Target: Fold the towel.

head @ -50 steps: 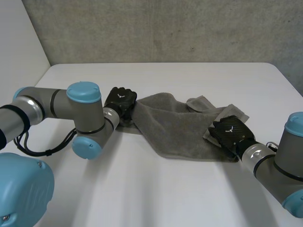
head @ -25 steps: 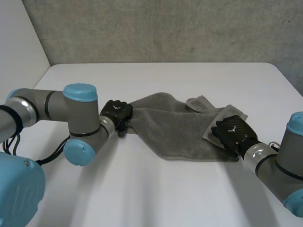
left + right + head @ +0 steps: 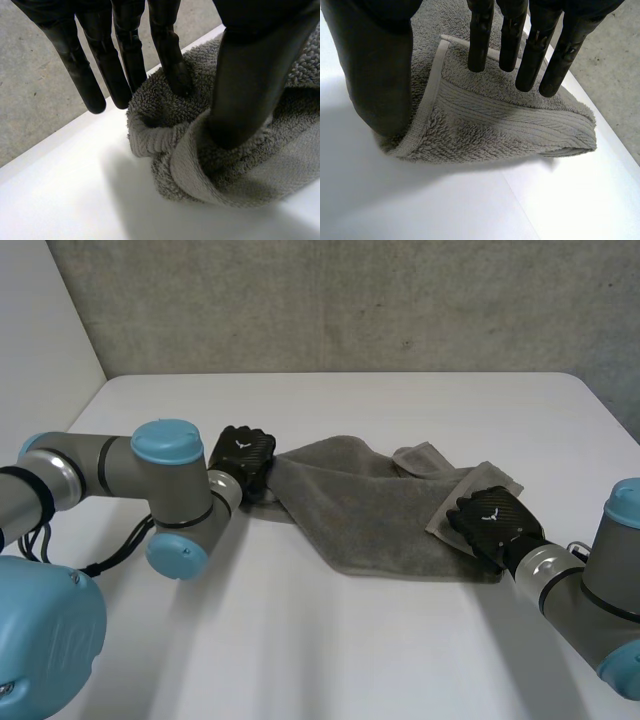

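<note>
A grey towel (image 3: 370, 505) lies crumpled across the middle of the white table (image 3: 330, 640). My left hand (image 3: 245, 452) is at the towel's left end. In the left wrist view that bunched end (image 3: 165, 125) is pinched between the thumb (image 3: 250, 75) and one finger (image 3: 172, 65), while the other fingers stay straight beside the cloth. My right hand (image 3: 492, 520) rests on the folded right corner. In the right wrist view its fingers (image 3: 507, 35) are straight over the corner (image 3: 495, 125), and the thumb (image 3: 375, 65) stands at the hemmed edge.
A grey concrete wall (image 3: 350, 300) rises behind the table's far edge. The left arm's elbow (image 3: 175, 500) lies low over the table, left of the towel. Bare tabletop stretches in front of the towel.
My left hand dipped toward the near side with the towel's left end, then came back up to the left. The right hand has hardly moved.
</note>
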Motion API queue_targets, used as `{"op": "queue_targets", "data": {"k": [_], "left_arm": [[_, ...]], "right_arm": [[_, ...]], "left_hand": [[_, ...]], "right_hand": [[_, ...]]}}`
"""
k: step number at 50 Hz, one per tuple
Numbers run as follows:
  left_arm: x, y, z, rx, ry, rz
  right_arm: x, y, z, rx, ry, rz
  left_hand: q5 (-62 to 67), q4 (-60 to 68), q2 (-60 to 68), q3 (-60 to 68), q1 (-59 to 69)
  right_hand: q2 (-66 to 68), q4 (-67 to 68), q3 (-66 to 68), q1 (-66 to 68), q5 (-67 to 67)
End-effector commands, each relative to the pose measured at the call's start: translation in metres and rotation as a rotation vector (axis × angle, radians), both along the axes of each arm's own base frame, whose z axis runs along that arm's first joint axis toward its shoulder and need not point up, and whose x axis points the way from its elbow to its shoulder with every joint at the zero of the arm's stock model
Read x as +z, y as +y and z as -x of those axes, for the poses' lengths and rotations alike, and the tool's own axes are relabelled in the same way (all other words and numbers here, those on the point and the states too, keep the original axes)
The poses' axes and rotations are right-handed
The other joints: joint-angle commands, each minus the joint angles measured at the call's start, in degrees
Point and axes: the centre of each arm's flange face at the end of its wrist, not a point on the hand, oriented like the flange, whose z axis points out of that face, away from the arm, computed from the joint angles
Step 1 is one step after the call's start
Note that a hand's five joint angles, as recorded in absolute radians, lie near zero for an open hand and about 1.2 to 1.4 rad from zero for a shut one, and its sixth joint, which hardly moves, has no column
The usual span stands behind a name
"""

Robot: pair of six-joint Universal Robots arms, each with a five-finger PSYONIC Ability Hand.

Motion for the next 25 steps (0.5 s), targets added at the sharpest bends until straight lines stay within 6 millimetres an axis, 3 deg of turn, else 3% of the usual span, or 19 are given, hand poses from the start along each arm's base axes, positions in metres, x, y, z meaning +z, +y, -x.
{"op": "queue_targets", "data": {"k": [1,2,4,6,10,15,19,21,23,24,25], "left_arm": [[-0.004,0.001,0.000,-0.007,-0.006,-0.013],[-0.004,0.001,0.000,-0.007,-0.006,-0.013],[-0.003,0.002,0.000,-0.005,-0.010,-0.023],[0.000,0.001,-0.002,-0.002,-0.012,-0.027],[0.011,-0.002,-0.008,0.016,-0.013,-0.036],[0.057,-0.009,-0.021,0.046,0.020,0.018],[0.081,-0.018,-0.032,0.064,0.045,0.069],[0.092,-0.024,-0.036,0.067,0.061,0.102],[0.125,-0.041,-0.035,0.046,0.116,0.224],[0.125,-0.041,-0.035,0.046,0.117,0.225],[0.141,-0.052,-0.034,0.043,0.147,0.298]], "right_arm": [[-0.005,-0.001,-0.002,0.014,0.006,0.000],[-0.005,-0.001,-0.002,0.014,0.006,0.000],[-0.004,-0.004,-0.004,0.026,0.004,0.010],[-0.002,-0.006,-0.005,0.024,0.003,0.013],[0.008,-0.013,-0.006,0.016,-0.003,0.047],[0.039,-0.027,-0.012,0.024,-0.025,0.123],[0.058,-0.039,-0.020,0.038,-0.043,0.151],[0.068,-0.046,-0.028,0.050,-0.055,0.181],[0.094,-0.064,-0.051,0.074,-0.099,0.285],[0.094,-0.065,-0.051,0.075,-0.099,0.286],[0.115,-0.076,-0.065,0.082,-0.146,0.356]], "left_hand": [[17.7,17.4,17.3,17.3,17.3],[17.8,17.5,17.4,17.4,17.4],[34.5,34.2,34.1,34.2,34.1],[37.1,36.8,36.7,36.7,36.7],[37.1,36.8,36.7,36.7,36.7],[37.1,36.8,36.7,36.7,36.7],[37.1,36.8,36.7,36.7,36.7],[37.1,36.8,36.7,36.7,36.7],[37.1,36.8,36.7,36.7,36.7],[37.1,36.8,36.7,36.7,36.7],[37.1,36.8,36.7,36.7,36.7]], "right_hand": [[8.0,7.7,7.6,7.5,7.5],[8.0,7.8,7.7,7.5,7.6],[44.5,44.3,44.2,44.0,44.1],[52.1,51.9,51.8,51.6,51.7],[52.2,52.0,51.9,51.7,51.8],[52.2,52.0,51.9,51.7,51.8],[52.2,52.0,51.9,51.7,51.8],[52.2,52.0,51.9,51.7,51.8],[52.2,52.0,51.9,51.7,51.8],[52.2,52.0,51.9,51.7,51.8],[52.2,52.0,51.9,51.7,51.8]]}}
